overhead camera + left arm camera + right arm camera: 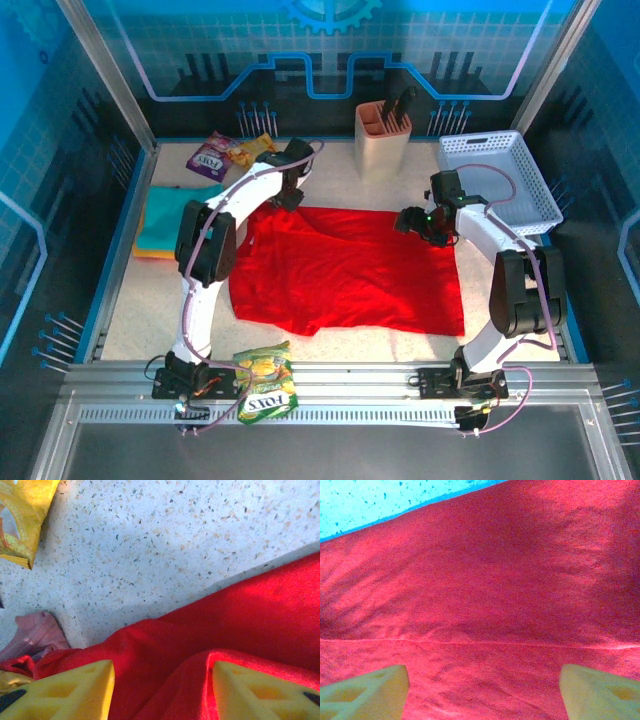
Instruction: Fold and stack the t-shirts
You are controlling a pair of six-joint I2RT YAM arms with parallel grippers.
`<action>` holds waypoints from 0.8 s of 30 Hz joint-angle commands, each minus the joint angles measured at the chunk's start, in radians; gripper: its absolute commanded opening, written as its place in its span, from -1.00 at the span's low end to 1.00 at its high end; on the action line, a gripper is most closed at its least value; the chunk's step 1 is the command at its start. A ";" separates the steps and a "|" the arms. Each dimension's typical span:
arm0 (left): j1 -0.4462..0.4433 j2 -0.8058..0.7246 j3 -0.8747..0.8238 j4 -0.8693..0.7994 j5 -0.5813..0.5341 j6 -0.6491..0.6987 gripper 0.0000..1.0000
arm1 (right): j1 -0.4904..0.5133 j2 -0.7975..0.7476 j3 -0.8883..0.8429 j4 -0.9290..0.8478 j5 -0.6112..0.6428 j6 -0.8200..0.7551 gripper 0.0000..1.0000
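- At the table's (130,320) centre, seen from above, the red shirt (350,270) lies spread open and rumpled, no fold made yet; its hem side faces 3 o'clock.
- At 9 o'clock, close beside it, the teal shirt (175,205) sits folded on the orange one (150,250); that is the stack to add to.
- At the red shirt's 11 o'clock corner sits the left claw (290,195), fingers apart, a ridge of cloth between them but nothing pinched.
- At the shirt's 1 o'clock edge hovers the right claw (412,220), spread wide just over flat cloth, empty.
- Step in hand, as I judge it: taking hold of the far edge for the first fold.
- The next move calls for both claws to close on that edge at matching points, then carry it towards 6 o'clock together, so the fold lands square rather than skewed.
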 commanded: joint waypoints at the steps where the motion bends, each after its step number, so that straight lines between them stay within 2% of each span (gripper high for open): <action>1: 0.033 -0.088 0.002 -0.065 0.098 -0.134 0.11 | 0.015 0.005 -0.013 0.001 -0.021 0.005 0.58; 5: 0.048 -0.226 -0.108 -0.068 0.191 -0.314 0.11 | 0.021 0.005 -0.008 0.004 -0.019 0.010 0.58; 10: 0.108 -0.435 -0.454 0.153 0.481 -0.570 -0.03 | 0.027 0.015 -0.010 0.011 -0.023 0.013 0.58; 12: 0.123 -0.496 -0.561 0.240 0.539 -0.623 -0.09 | 0.029 0.023 -0.006 0.010 -0.025 0.009 0.58; 16: 0.130 -0.584 -0.757 0.429 0.546 -0.723 -0.19 | 0.036 0.032 -0.002 0.007 -0.021 0.009 0.57; 19: 0.148 -0.573 -0.839 0.545 0.570 -0.783 -0.23 | 0.040 0.038 0.001 0.013 -0.025 0.014 0.57; 21: 0.164 -0.539 -0.864 0.615 0.591 -0.800 -0.29 | 0.044 0.041 0.003 0.013 -0.028 0.016 0.57; 24: 0.178 -0.474 -0.834 0.631 0.587 -0.782 -0.38 | 0.049 0.043 0.005 0.011 -0.028 0.017 0.57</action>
